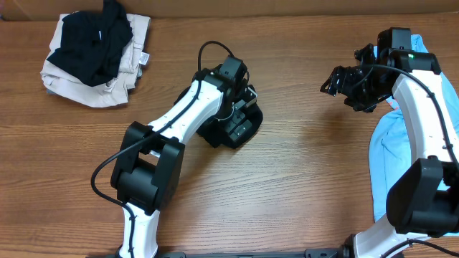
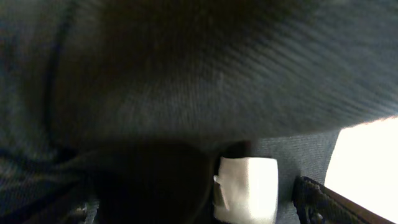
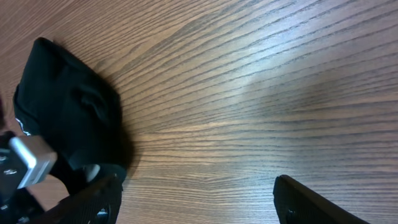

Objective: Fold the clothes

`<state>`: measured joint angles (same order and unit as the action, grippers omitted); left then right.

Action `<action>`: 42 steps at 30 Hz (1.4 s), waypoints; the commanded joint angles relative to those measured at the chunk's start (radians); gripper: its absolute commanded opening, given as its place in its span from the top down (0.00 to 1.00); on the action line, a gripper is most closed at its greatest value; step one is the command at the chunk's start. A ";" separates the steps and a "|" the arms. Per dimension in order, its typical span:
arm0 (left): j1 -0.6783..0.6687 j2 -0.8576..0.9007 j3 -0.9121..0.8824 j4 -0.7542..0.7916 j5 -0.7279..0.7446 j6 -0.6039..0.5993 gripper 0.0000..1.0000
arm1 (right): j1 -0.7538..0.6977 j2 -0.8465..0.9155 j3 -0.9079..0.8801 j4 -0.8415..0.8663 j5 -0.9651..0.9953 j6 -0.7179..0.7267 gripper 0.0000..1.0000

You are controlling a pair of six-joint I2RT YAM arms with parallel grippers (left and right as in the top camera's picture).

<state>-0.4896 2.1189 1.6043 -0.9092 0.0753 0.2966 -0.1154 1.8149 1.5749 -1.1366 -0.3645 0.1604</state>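
With left gripper (image 1: 240, 123) spread wide, pressed down into black top (image 3: 65, 109) at middle of table (image 1: 301, 186). With right gripper (image 3: 199, 200) parted and empty, hung over bare wood near light-blue T-shirt (image 1: 384, 154) at right edge. Noted beige and black pieces (image 1: 93, 57) heaped far left.

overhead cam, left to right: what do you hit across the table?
Beige-and-black clothes pile → left gripper → right gripper → light-blue T-shirt, partly under the right arm.
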 commanded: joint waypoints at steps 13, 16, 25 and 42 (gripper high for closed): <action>-0.006 0.003 -0.203 0.178 -0.178 0.047 0.00 | 0.003 -0.021 0.016 0.006 -0.014 -0.005 0.18; -0.006 0.003 -0.256 0.234 -0.200 0.040 0.04 | 0.003 -0.021 0.016 0.005 -0.014 -0.005 0.18; -0.006 0.003 -0.285 0.260 -0.222 0.037 0.40 | 0.003 -0.021 0.016 0.006 -0.011 -0.005 0.18; -0.004 0.003 -0.174 0.156 -0.339 -0.042 0.96 | 0.003 -0.021 0.016 0.002 -0.011 -0.005 0.18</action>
<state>-0.5091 2.0655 1.4136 -0.7036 -0.1917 0.3206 -0.1154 1.8149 1.5749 -1.1374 -0.3695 0.1596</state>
